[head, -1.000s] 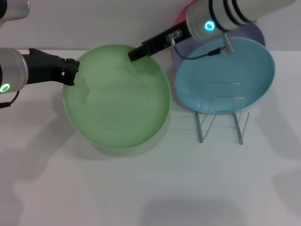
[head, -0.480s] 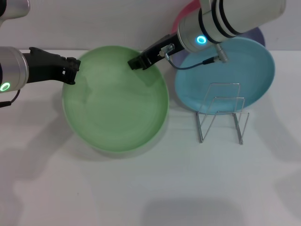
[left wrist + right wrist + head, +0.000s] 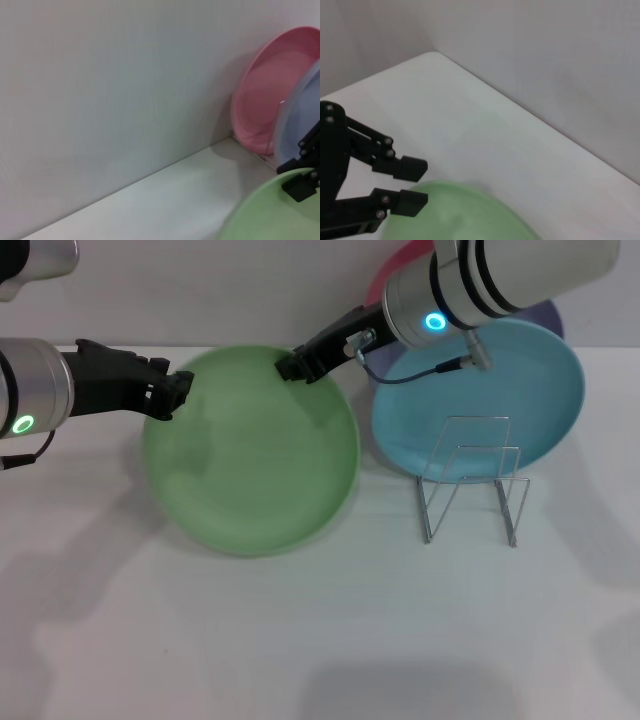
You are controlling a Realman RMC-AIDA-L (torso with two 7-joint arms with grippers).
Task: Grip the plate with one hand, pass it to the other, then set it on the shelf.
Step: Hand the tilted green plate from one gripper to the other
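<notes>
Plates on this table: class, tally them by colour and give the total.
green plate: 1
sky-blue plate: 1
lavender plate: 1
pink plate: 1
Total: 4

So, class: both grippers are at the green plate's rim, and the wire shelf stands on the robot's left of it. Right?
No: the shelf stands on the robot's right of the plate, as the head view shows. The left gripper and right gripper are indeed at its rim.
</notes>
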